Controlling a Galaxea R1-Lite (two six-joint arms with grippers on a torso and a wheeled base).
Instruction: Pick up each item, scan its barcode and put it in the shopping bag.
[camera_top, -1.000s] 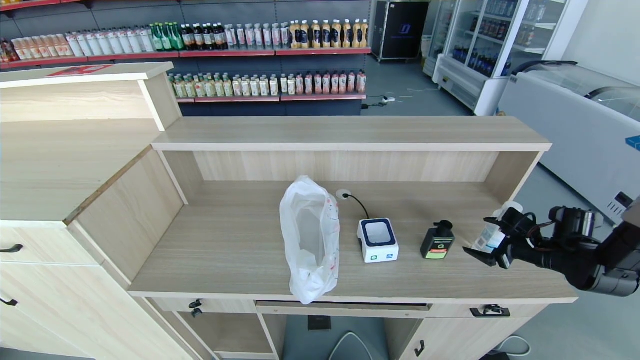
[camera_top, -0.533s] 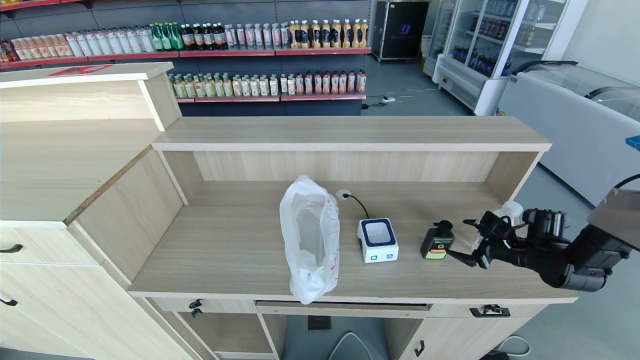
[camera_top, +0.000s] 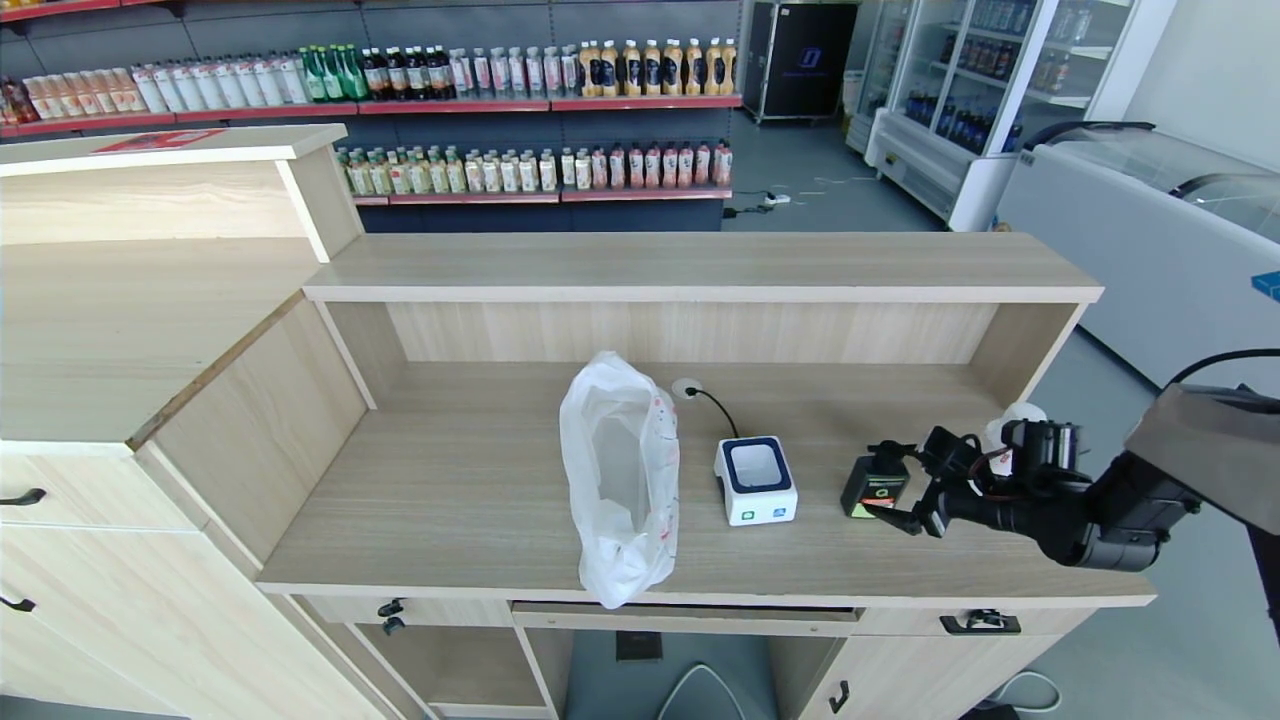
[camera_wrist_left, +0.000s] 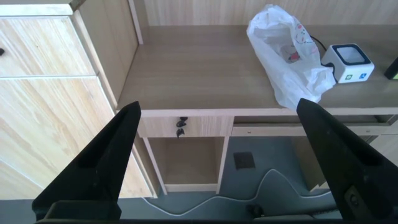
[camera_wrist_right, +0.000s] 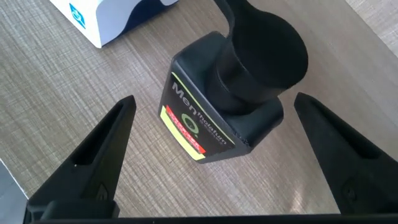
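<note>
A black pump bottle (camera_top: 876, 484) with a green and red label stands on the counter, right of the white barcode scanner (camera_top: 756, 480). My right gripper (camera_top: 893, 483) is open and level with the bottle, one finger on either side of it; in the right wrist view the bottle (camera_wrist_right: 230, 106) sits between the fingers (camera_wrist_right: 93, 168). A clear bottle with a white cap (camera_top: 1005, 425) stands behind the right arm. The white shopping bag (camera_top: 620, 475) stands open, left of the scanner. My left gripper (camera_wrist_left: 217, 162) hangs open higher than the counter top, near its front left, holding nothing.
The counter (camera_top: 450, 500) has a raised back shelf (camera_top: 700, 265) and side walls. The scanner's cable (camera_top: 712, 405) runs to a hole at the back. Drawers and an open compartment (camera_wrist_left: 186, 158) lie under the counter. Drink shelves and freezers stand behind.
My right arm has moved left along the counter, from beside the clear bottle to the black pump bottle, its open fingers now straddling it. Nothing else has moved.
</note>
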